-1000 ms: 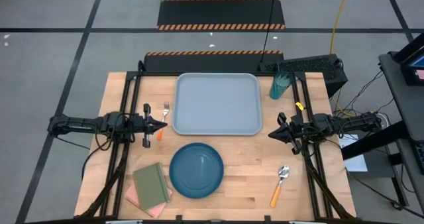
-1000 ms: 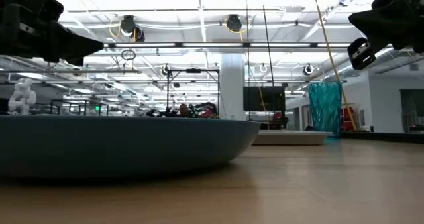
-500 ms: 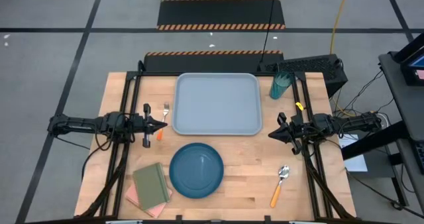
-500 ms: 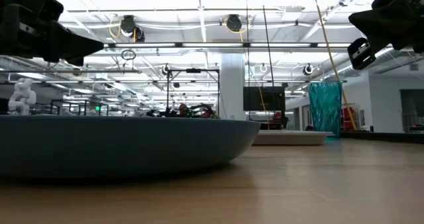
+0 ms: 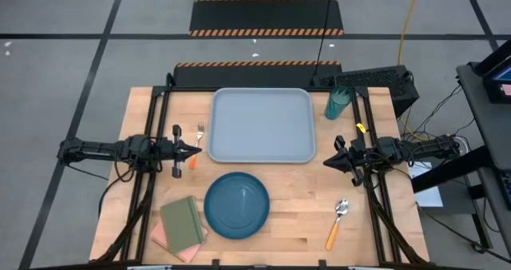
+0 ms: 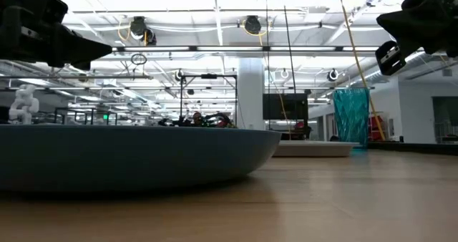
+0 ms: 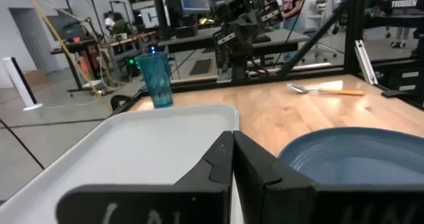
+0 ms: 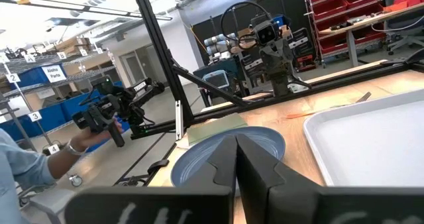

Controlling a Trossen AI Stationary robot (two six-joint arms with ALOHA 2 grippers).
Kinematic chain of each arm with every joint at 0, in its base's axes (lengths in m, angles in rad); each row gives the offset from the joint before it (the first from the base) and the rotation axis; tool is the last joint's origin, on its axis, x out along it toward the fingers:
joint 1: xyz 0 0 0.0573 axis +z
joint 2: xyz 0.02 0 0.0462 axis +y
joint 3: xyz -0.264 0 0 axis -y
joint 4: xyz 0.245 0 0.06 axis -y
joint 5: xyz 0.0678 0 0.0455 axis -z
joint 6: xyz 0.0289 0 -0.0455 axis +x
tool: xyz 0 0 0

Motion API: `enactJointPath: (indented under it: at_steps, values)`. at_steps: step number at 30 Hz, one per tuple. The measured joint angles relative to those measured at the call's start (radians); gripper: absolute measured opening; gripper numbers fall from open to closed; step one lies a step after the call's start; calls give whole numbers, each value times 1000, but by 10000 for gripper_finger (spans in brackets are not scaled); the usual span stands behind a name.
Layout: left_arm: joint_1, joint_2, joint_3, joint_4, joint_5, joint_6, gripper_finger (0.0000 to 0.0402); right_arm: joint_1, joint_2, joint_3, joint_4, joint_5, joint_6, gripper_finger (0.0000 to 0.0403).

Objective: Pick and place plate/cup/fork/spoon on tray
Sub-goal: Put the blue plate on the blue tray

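Note:
The grey-blue tray lies at the table's far middle. The teal-blue plate lies flat on the table near the front edge. The teal cup stands upright right of the tray. The fork lies left of the tray, partly under my left gripper. The spoon lies at the front right. My left gripper hovers shut by the tray's left edge. My right gripper hovers shut off the tray's near right corner. Both are empty.
A green notebook lies on a pink one at the front left, beside the plate. Black frame rails run along both table sides. A dark box sits at the far right corner. A person's hand holding a device shows beyond the table.

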Motion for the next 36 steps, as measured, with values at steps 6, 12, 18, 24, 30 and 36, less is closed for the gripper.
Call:
enactJointPath:
  at_steps: [6,12,18,24,30,36]
  values:
    - [0,0,0,0,1,-24,15,0,0,0,0,0,0,0]
    - [0,0,0,2,1,-185,15,0,0,0,5,0,0,0]
    - [0,0,0,43,1,-288,15,0,0,0,49,0,0,0]
    - [0,0,0,164,-2,-381,15,0,0,0,101,40,1,0]
    - [0,0,1,409,34,-339,15,0,0,0,158,82,43,0]
    - [-17,17,102,391,74,-341,15,0,0,0,169,82,33,0]
